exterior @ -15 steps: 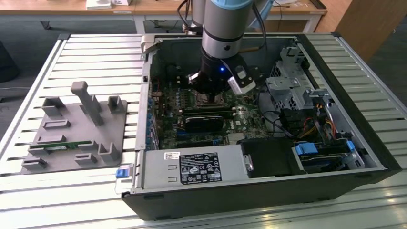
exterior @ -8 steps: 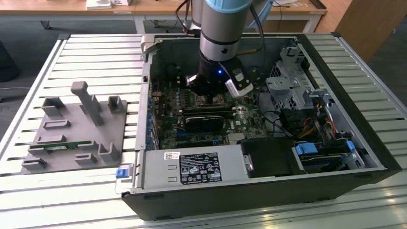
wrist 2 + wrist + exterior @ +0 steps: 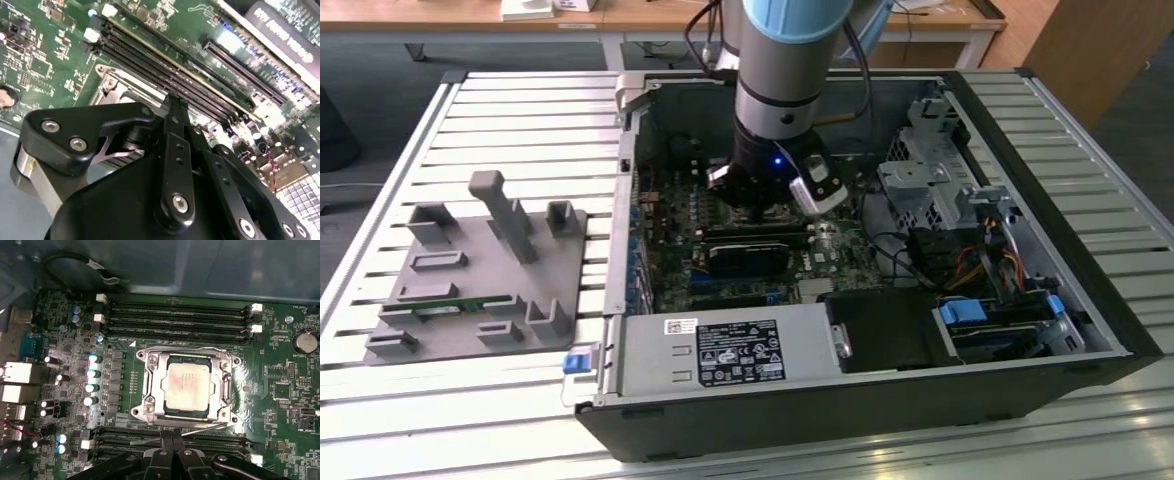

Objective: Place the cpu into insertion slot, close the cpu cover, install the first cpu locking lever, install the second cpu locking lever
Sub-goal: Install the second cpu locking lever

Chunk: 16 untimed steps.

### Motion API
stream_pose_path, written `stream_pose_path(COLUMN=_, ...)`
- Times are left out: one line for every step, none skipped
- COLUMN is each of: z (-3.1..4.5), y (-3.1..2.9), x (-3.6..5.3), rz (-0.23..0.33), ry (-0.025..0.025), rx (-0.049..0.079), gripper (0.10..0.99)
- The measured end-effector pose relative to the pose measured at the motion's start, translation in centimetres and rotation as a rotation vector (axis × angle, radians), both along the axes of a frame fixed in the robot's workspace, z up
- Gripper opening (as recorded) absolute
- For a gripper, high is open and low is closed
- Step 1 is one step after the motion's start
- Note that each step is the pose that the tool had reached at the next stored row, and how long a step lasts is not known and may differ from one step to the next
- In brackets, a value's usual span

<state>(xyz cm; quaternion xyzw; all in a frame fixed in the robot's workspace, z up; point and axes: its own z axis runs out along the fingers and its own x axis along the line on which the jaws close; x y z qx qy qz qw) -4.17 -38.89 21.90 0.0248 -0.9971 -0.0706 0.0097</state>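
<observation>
A: Fingers [image 3: 172,442] first: in the first wrist view we see the two black tips pressed together, nothing pinched between them, hanging just beside the edge of the insertion slot [image 3: 186,386] that faces the nearer pair of long black memory slots [image 3: 170,440].

B: We agree. In the second wrist view the gripper [image 3: 172,107] shows the same thing, its narrow tips meeting right over the silvery rim of the insertion slot [image 3: 117,82]. Whether they touch the board we cannot tell.

A: And the cpu [image 3: 189,386]?

B: We see it lying flat inside the insertion slot, its dull silvery top facing up, square to the rim.

A: The cpu cover [image 3: 155,385] lies down around it, we think: a silvery frame whose window lets the chip's top show through. A thin metal locking lever [image 3: 210,424] runs along the slot's edge nearest the fingers, and whether it is latched we cannot tell.

B: Beyond the far side of the insertion slot we see another bank of memory slots [image 3: 177,315], and a round coin battery [image 3: 304,341] sits well apart from it on the green motherboard [image 3: 280,390].

A: In the exterior view the arm [image 3: 781,90] reaches straight down into the open computer case [image 3: 854,380], which lies on the slatted table [image 3: 494,130]. A grey fixture block [image 3: 480,265] rests on the table well apart from the case.
</observation>
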Motion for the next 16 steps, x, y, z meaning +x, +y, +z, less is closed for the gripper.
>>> stream_pose_path(z=0.00, y=-0.11, x=-0.08, rz=0.000, ry=0.0000, rx=0.008, gripper=0.106)
stream_pose_path(z=0.00, y=-0.21, x=-0.20, rz=0.000, ry=-0.0001, rx=0.016, gripper=0.106)
stream_pose_path(z=0.00, y=-0.33, x=-0.34, rz=0.000, ry=0.0001, rx=0.026, gripper=0.106)
stream_pose_path(z=0.00, y=-0.44, x=-0.47, rz=0.000, ry=0.0001, rx=0.036, gripper=0.106)
stream_pose_path(z=-0.01, y=-0.56, x=-0.61, rz=0.000, ry=0.0000, rx=0.045, gripper=0.106)
stream_pose_path(z=-0.01, y=-0.68, x=-0.72, rz=0.000, ry=0.0000, rx=0.054, gripper=0.106)
stream_pose_path(z=-0.02, y=-0.82, x=-0.82, rz=0.000, ry=0.0000, rx=0.062, gripper=0.106)
stream_pose_path(z=-0.03, y=-0.97, x=-0.95, rz=0.000, ry=-0.0001, rx=0.070, gripper=0.106)
stream_pose_path(z=-0.04, y=-1.10, x=-1.07, rz=0.000, ry=0.0000, rx=0.075, gripper=0.106)
stream_pose_path(z=-0.05, y=-1.25, x=-1.20, rz=0.000, ry=0.0000, rx=0.081, gripper=0.106)
stream_pose_path(z=-0.07, y=-1.38, x=-1.31, rz=0.000, ry=0.0000, rx=0.087, gripper=0.106)
stream_pose_path(z=-0.09, y=-1.52, x=-1.42, rz=0.000, ry=0.0000, rx=0.093, gripper=0.106)
stream_pose_path(z=-0.11, y=-1.65, x=-1.51, rz=0.000, ry=0.0000, rx=0.099, gripper=0.106)
stream_pose_path(z=-0.14, y=-1.78, x=-1.60, rz=0.000, ry=0.0000, rx=0.105, gripper=0.106)
stream_pose_path(z=-0.19, y=-1.86, x=-1.66, rz=0.000, ry=0.0000, rx=0.109, gripper=0.106)
stream_pose_path(z=-0.28, y=-1.91, x=-1.70, rz=0.000, ry=0.0001, rx=0.114, gripper=0.106)
